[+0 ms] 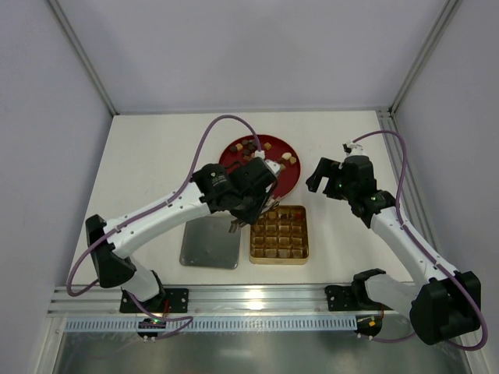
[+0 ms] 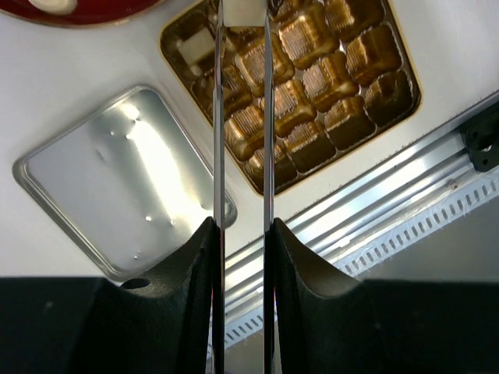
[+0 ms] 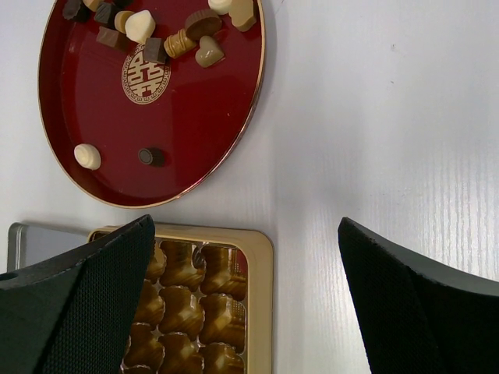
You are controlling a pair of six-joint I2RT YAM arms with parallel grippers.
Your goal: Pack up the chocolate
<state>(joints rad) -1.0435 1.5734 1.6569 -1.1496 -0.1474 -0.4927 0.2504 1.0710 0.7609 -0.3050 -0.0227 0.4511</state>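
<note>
**Pale piece held over the tin's far-left corner**

Left of the tin (image 1: 290, 243), almost touching it, a silver lid (image 1: 210, 241) is laid flat on the table.

Above the tin's far-left corner the left gripper (image 2: 242, 9) is poised with its jaws narrow. In the left wrist view a pale piece (image 2: 243, 15) is seen pinched between the tips at the frame's top edge, so only part of it is shown and its long axis cannot be told. The gold cells lie straight below the tips, so the drop is judged to call for a short descent rather than a sideways reach. A pale patch in the corner cell may be a piece or glare.

Just beyond the tin's far edge stands the red plate (image 3: 195, 117), where the other chocolates (image 3: 179, 43) are gathered, mostly at the side farthest from the tin.

Right of the tin's far edge the right gripper (image 3: 245, 226) is held wide and empty. The left arm is the nearer to the tin.
</note>
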